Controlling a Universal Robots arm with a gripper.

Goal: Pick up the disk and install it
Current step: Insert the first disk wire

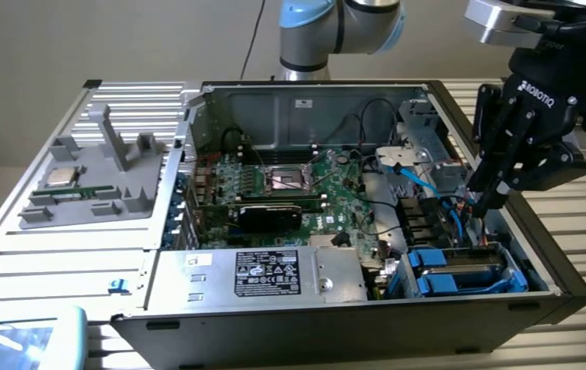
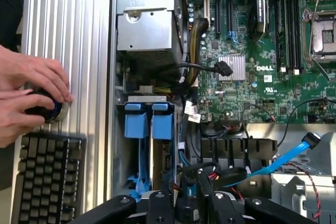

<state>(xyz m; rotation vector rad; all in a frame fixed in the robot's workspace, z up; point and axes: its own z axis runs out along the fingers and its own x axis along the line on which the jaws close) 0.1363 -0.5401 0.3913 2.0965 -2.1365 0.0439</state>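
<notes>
Black gripper (image 1: 481,202) hung from the robot arm (image 1: 339,27) and pointed down into the open computer case (image 1: 304,100), on the exterior view's right. Its wrist leaned a little, so the fingers (image 2: 160,203) sloped toward the inside of the case. The fingers stood partly apart and pinched nothing. Cables lay under the gap between them.

The disk (image 1: 465,266) sat low in the corner slot of the case, just below the gripper and not touching it. It was flat and grey, with bright blue plastic around it. In the wrist view two blue plastic tabs (image 2: 152,124) stood side by side at its end.

A green board (image 1: 304,185) full of tiny parts lay flat in the middle of the case. A big shiny metal box (image 1: 262,274) with a black sticker sat next to the disk slot. A thin blue cable (image 2: 283,158) ran over black wires.

The table (image 1: 56,254) had long silver ridges. A grey plastic holder (image 1: 87,185) on it held a small square shiny chip (image 1: 62,176).

In the wrist view a person's hands (image 2: 29,93) rested on a round black knob (image 2: 50,109), just beside a dark keyboard (image 2: 44,182).
</notes>
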